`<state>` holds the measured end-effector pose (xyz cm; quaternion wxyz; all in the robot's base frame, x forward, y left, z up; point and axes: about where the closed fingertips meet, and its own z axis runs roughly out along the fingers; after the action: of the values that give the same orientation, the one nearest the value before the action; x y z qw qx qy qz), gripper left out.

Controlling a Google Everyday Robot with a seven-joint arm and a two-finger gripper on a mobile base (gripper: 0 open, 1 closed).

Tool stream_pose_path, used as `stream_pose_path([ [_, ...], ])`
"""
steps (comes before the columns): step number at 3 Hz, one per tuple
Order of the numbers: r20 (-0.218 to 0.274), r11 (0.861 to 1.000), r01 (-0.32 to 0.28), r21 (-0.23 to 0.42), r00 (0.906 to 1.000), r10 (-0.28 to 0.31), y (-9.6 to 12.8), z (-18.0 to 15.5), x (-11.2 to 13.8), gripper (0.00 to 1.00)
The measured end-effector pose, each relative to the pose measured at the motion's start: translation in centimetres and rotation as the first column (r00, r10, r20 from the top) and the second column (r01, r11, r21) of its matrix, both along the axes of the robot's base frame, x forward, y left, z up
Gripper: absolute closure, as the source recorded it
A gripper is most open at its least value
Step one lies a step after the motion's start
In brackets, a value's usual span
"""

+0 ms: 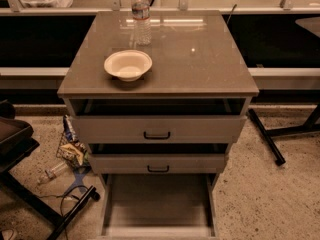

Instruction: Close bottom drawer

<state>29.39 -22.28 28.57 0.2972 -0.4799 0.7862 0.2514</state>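
the bottom drawer (pixel 156 206) sits lowest in the grey-beige cabinet and is pulled far out toward the camera, well past the two drawers above it. its pale floor and low side walls are open to view, and its front edge runs along the very bottom of the frame, where no handle can be made out. the claw lies outside the camera view, so i cannot tell whether its fingers are spread or pressed together. above the bottom drawer, the middle drawer (pixel 200 163) stands out a little, with a small dark pull handle (pixel 158 169) at the centre of its front. the top drawer (pixel 210 128) also stands out a little, leaving a dark gap under the tabletop (pixel 200 59), and carries its own dark handle (pixel 156 135). on the tabletop a cream bowl (pixel 128 65) stands upright near the left front, and a clear water bottle (pixel 141 15) stands upright behind it, nearer the back edge, apart from the bowl. on the speckled floor (pixel 265 194) to the left of the cabinet lies a wire basket (pixel 72 151) of crumpled wrappers, with a plastic bottle (pixel 52 173) on its side just beside it. a black stand leg (pixel 266 136) slants across the floor on the right.
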Motion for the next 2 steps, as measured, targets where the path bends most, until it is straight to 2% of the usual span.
stream_pose_path([
  [1,-0.001,1.000,0.000,0.001,1.0000,0.000,0.0,0.0,0.0,1.00],
  [2,-0.019,0.999,-0.002,0.039,0.9998,0.003,1.0,-2.0,-0.1,1.00],
])
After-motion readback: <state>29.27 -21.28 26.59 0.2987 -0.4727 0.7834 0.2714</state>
